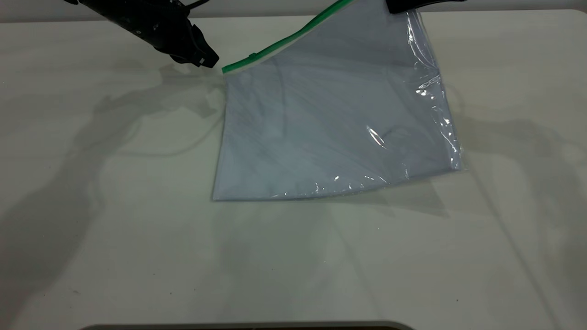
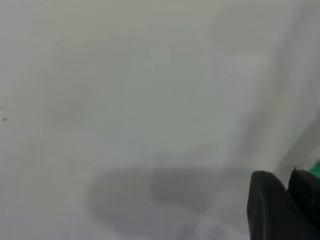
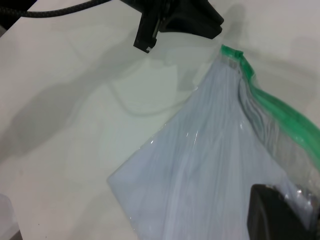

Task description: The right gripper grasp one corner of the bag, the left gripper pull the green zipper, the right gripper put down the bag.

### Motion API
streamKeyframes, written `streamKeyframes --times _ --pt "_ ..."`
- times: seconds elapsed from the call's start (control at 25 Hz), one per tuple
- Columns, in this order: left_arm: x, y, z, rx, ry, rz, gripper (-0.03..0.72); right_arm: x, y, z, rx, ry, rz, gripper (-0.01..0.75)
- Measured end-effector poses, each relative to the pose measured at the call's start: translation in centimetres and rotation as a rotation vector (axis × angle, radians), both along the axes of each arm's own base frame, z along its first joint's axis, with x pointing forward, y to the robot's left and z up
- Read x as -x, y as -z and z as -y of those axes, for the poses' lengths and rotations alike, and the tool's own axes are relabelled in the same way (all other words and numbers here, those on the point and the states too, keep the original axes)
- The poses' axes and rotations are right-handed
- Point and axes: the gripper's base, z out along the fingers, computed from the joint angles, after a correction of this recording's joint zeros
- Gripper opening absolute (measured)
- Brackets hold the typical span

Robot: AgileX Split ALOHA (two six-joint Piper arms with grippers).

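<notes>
Exterior view: near table (image 1: pixel 137 256) bare, ample room for setting down. Bag (image 1: pixel 330 123) hangs tilted, lower edge resting on the table, one corner (image 1: pixel 403 11) lifted by the right gripper (image 1: pixel 412 4), which is clamped on it. Risk: thin film could slip out if pulled hard. Zipper (image 1: pixel 279 43) slopes down toward the left gripper (image 1: pixel 202 57), just beside the strip's low end, not touching; cannot tell its jaw state. Slider tab (image 1: pixel 252 57) sits near that end; a mis-aimed pinch might catch film only.
</notes>
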Motion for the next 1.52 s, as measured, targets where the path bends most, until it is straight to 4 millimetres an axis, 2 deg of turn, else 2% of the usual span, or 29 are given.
streamKeyframes --times 0.24,0.4,0.56,0.68,0.8,0.92,1.0,1.12,1.2,1.36,1.48,1.52 --pt "0.3 0.0 0.2 0.021 0.014 -0.030 0.138 -0.1 0.1 0.1 0.018 0.015 0.007 0.033" --pt "0.4 -1.0 0.5 0.053 0.016 -0.057 0.151 -0.8 1.6 0.7 0.086 0.086 0.024 0.033" --pt "0.5 -4.2 1.0 0.106 0.018 -0.067 0.162 -1.5 4.0 1.4 0.160 0.159 0.025 0.037" --pt "0.5 -7.0 1.2 0.141 0.017 -0.061 0.173 -1.8 4.7 1.9 0.202 0.220 0.030 0.061" --pt "0.8 -9.6 1.4 0.166 0.031 -0.053 0.186 -2.3 4.9 2.8 0.273 0.303 0.048 0.148" --pt "1.0 -12.4 1.5 0.171 0.048 -0.014 0.214 -2.7 5.1 3.7 0.354 0.385 0.064 0.317" --pt "1.3 -14.9 1.5 0.179 0.053 0.021 0.237 -3.0 4.7 4.3 0.393 0.440 0.077 0.452" --pt "2.0 -19.2 1.4 0.185 0.052 0.075 0.248 -3.3 2.7 4.8 0.403 0.526 0.110 0.606" --pt "2.9 -22.2 1.1 0.177 0.048 0.101 0.251 -3.3 -0.2 4.8 0.353 0.560 0.142 0.657" --pt "5.8 -28.7 0.3 0.133 0.009 0.129 0.252 -1.8 -7.4 3.4 0.156 0.507 0.169 0.663" --pt "8.5 -33.2 -0.8 0.084 -0.055 0.148 0.252 1.1 -13.0 2.5 0.072 0.414 0.145 0.614" --pt "9.4 -34.4 -1.1 0.074 -0.075 0.146 0.252 2.2 -14.2 2.3 0.063 0.381 0.106 0.597"
